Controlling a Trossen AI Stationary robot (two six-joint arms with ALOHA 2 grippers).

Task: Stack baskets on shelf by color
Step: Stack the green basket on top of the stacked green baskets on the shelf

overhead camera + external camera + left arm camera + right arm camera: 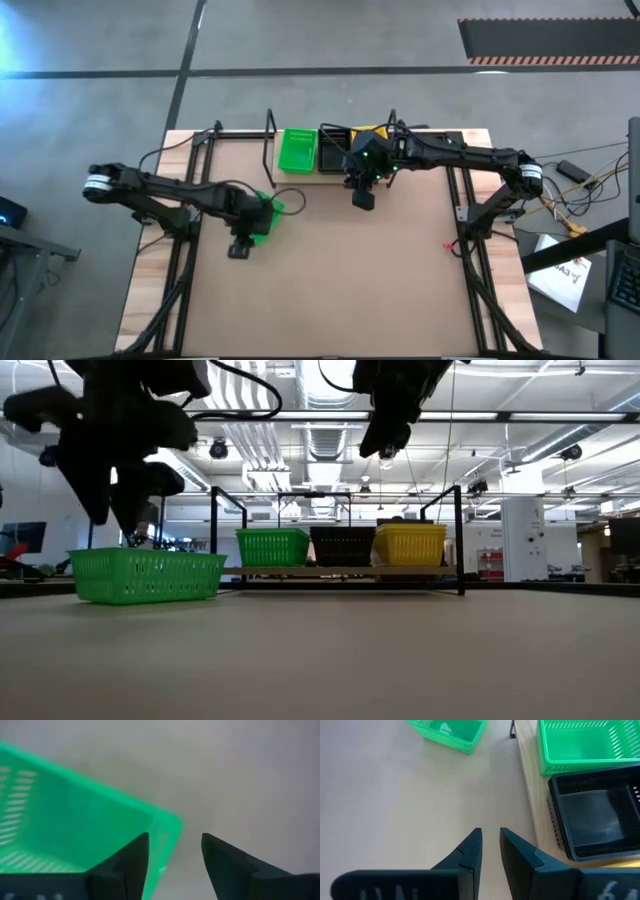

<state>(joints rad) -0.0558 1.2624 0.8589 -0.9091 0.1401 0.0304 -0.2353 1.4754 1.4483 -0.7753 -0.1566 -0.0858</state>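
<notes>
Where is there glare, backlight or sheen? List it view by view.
High view: bluish glare at the top-left corner; the table is evenly lit. Low view: bright ceiling lamps backlight the left arm and right arm into silhouettes. Left wrist view: flat light on the green basket, no glare. Right wrist view: pale sheen on the black basket floor.

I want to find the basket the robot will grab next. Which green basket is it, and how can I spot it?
Look at the big wooden table, on the side where the left arm reaches in. Right at the left gripper sits a green basket alone on the tabletop, just below the open fingers. The other green basket stands on the shelf beside a black basket and a yellow basket.
</notes>
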